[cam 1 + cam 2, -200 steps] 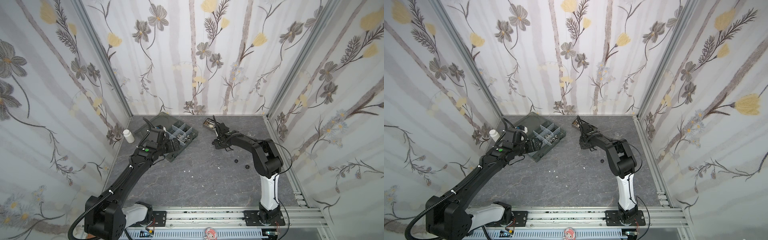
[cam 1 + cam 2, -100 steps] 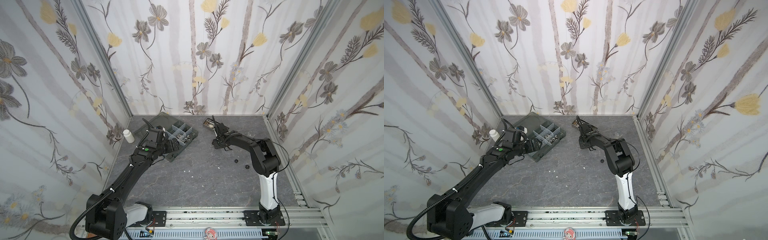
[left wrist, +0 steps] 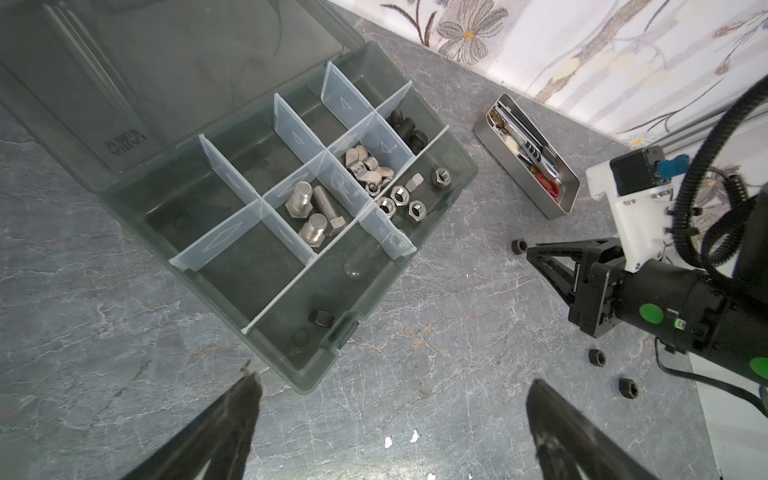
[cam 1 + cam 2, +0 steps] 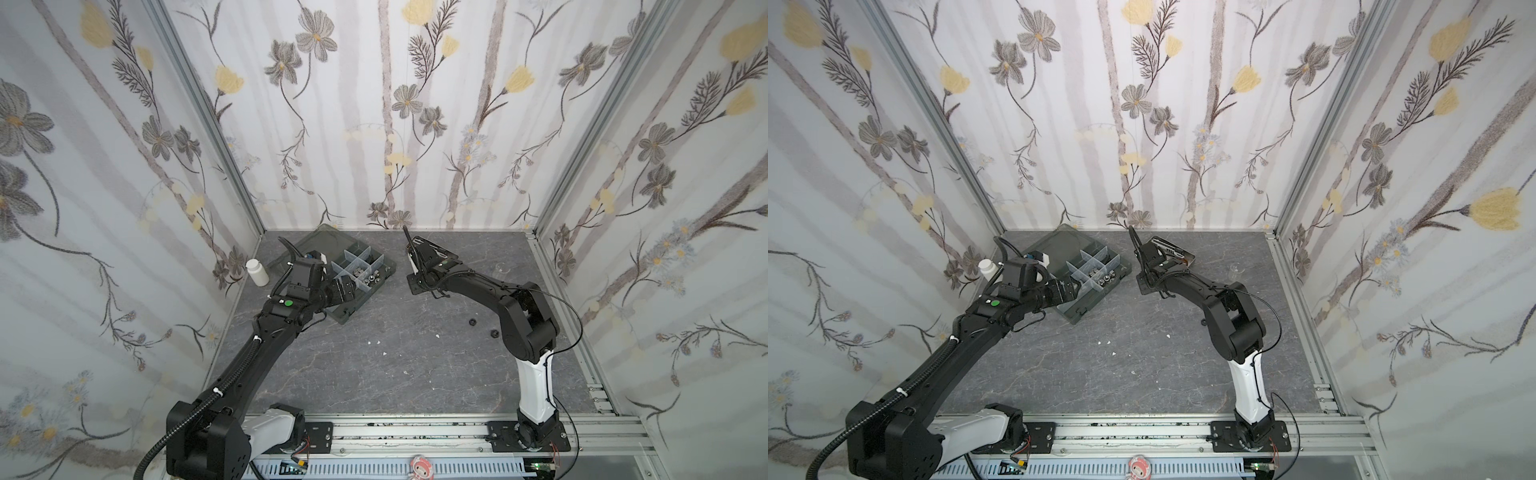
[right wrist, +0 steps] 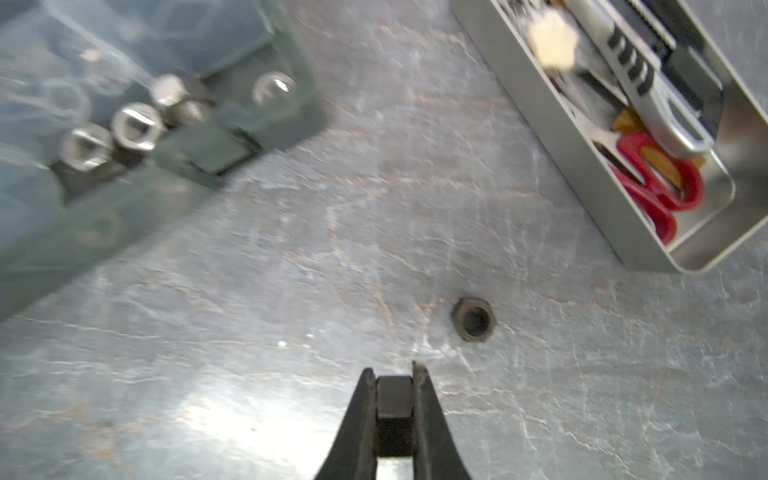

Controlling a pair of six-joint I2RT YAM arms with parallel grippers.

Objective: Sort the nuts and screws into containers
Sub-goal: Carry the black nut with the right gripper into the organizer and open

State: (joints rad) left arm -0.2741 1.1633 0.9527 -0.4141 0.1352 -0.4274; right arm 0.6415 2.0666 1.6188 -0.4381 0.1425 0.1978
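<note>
Loose nuts: two small black hexagonal nuts (image 4: 472,321) lie on the grey stone-patterned counter (image 4: 395,374), beside the right arm's elbow.
Left pincer: the left pincer (image 3: 392,378) is spread wide and empty, at the near corner of the box.
Right pincer: the right pincer (image 5: 394,371) is closed tight on a small black piece (image 5: 394,399), judged to be a nut gripped on edge. Another black nut (image 5: 473,319) lies on the counter just beyond its tips.
Key relation: the dark grey plastic organizer box (image 3: 376,297) lies left of the right pincer in both top views. It is near, with one long side facing that pincer, so the right arm, which holds the piece, is the better placed.
Likely target: the long-side compartment holding a single black nut (image 3: 321,319), next to the silver nuts (image 3: 405,199).
Writing: raised lettering (image 3: 124,143) on the smoky lid, too faint to read.
Farthest: an open metal tin (image 3: 511,174) of tools, with no visible label.
</note>
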